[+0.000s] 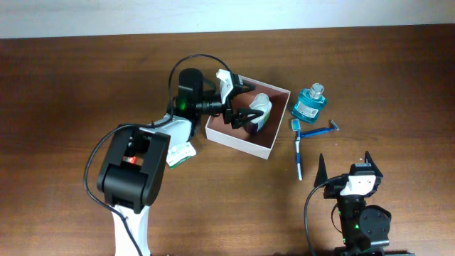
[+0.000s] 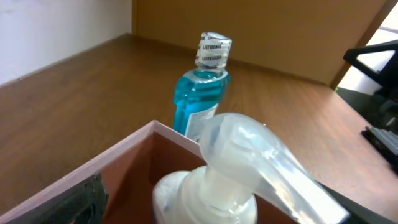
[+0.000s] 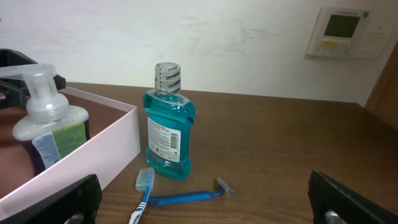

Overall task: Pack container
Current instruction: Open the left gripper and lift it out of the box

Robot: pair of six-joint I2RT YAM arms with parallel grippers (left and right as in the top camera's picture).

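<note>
While upright, pump btl (image 1: pixel 260 108) inside container (image 1: pixel 237 144).

Teal mouthwash bottle (image 1: pixel 309 103) upright on table (image 1: pixel 71 85); blue razor (image 1: pixel 320 131), toothbrush (image 1: pixel 298 149) lying just beside.

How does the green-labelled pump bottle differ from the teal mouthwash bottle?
The green-labelled pump bottle stands inside the white-walled square box; the teal mouthwash bottle stands outside it on the brown wooden table. The pump bottle has a long spout, the mouthwash bottle a short wrapped cap. Both are upright.
</note>
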